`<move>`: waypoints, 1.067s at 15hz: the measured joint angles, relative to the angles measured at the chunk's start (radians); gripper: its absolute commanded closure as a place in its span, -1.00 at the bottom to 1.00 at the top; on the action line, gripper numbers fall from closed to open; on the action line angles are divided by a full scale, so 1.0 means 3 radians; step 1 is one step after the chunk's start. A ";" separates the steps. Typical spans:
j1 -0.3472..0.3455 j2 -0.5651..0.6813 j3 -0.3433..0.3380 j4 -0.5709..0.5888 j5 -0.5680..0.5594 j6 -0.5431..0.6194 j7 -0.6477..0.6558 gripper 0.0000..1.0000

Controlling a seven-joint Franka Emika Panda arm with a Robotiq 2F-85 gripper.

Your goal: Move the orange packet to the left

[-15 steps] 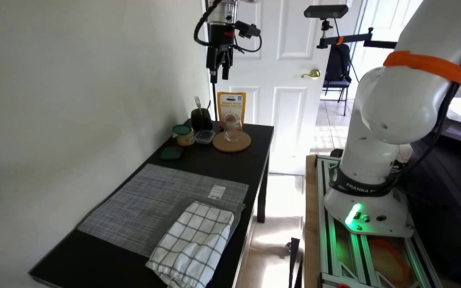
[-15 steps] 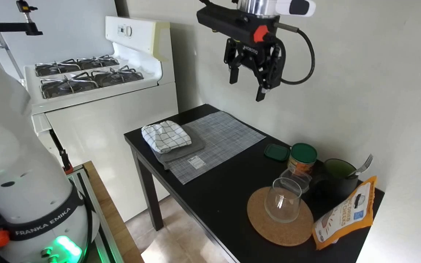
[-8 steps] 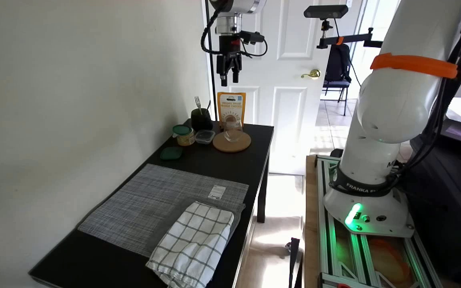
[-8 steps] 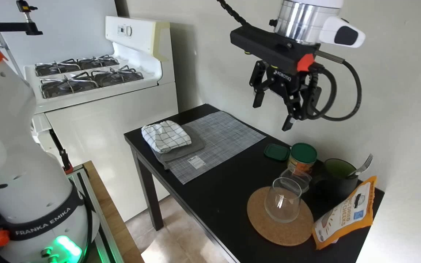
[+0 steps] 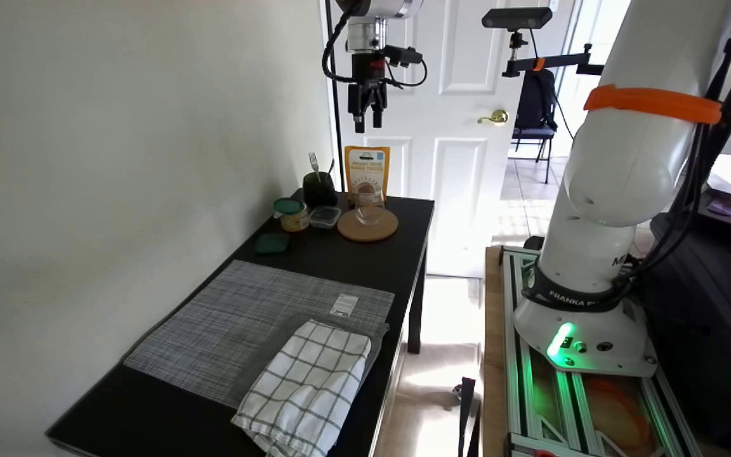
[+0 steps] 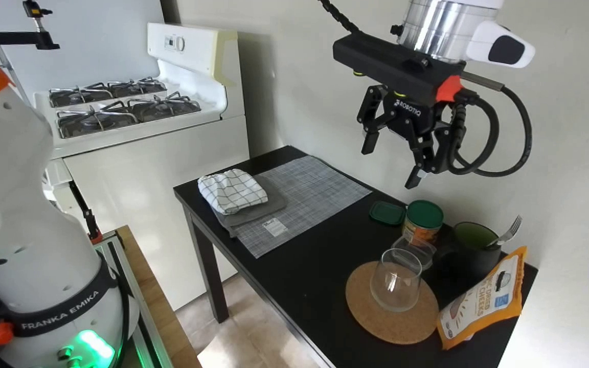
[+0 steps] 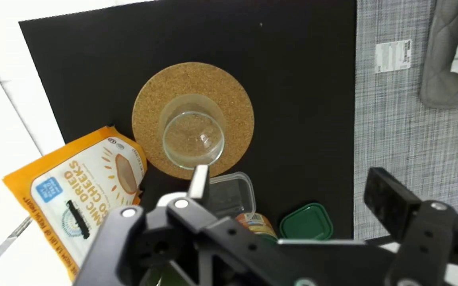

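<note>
The orange packet (image 5: 367,166) stands at the far end of the black table in an exterior view. It leans tilted there, with orange edges and a white front panel, in an exterior view (image 6: 483,301). It also shows in the wrist view (image 7: 94,182) at lower left, partly hidden by a finger. My gripper (image 5: 368,122) is open and empty, high above the table. In an exterior view the gripper (image 6: 391,165) hangs above and apart from the packet. In the wrist view the packet lies outside the jaws (image 7: 292,184), left of the left finger.
A clear glass (image 6: 394,286) stands on a round cork plate (image 6: 366,317) beside the packet. A dark mug (image 6: 471,255) with a fork, a green-lidded jar (image 6: 424,217), a clear container (image 7: 233,194) and a green lid (image 7: 306,222) are close by. A checked cloth (image 5: 308,381) lies on the grey placemat (image 5: 213,330).
My gripper has moved toward the packet's end of the table, mostly in the first half second, and stays open. The packet and other objects have not moved.
</note>
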 measured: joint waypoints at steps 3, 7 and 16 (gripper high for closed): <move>-0.0090 0.0027 -0.0012 0.0004 -0.0257 0.0575 0.0002 -1.00; -0.0260 0.0094 -0.0041 0.0013 -0.0900 0.1243 0.0015 -1.00; -0.0445 0.0561 -0.0116 0.0379 -0.0965 0.1381 -0.0075 -1.00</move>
